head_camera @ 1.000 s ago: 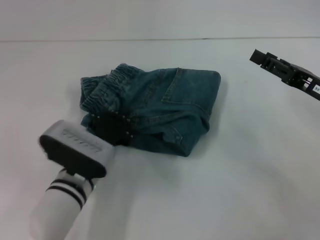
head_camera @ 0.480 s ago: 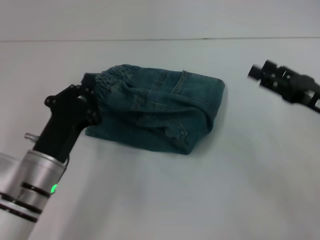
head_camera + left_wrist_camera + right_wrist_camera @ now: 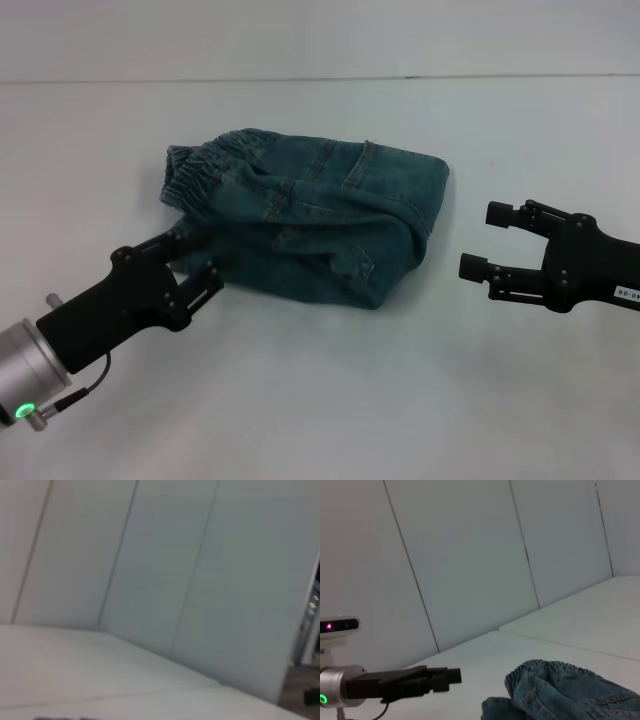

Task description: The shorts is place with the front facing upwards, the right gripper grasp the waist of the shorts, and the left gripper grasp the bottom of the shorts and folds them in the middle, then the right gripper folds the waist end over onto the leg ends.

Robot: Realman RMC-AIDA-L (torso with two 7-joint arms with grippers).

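The shorts (image 3: 310,225) lay folded into a compact bundle on the white counter (image 3: 330,400), a little left of centre and toward the far side. The waist (image 3: 205,165), puckered and gathered, sat at the bundle's far-left corner, and a smooth fold ran down the right edge; a stitched pocket showed on top. The leg hems could not be made out in the folded cloth. The left gripper (image 3: 195,262) reached in from the near left, its silver wrist and green ring light at the picture's edge, its jaws barely parted and holding nothing, the tips just at the bundle's near-left edge. Whether they touched the denim could not be told. The right gripper (image 3: 485,240) lay to the right of the shorts, apart from the cloth, pointing left toward the folded edge, its jaws wide open and empty, a small white label on its black wrist. In the right wrist view the gathered band and the left gripper's dark fingers appeared side by side before pale wall panels (image 3: 470,555).
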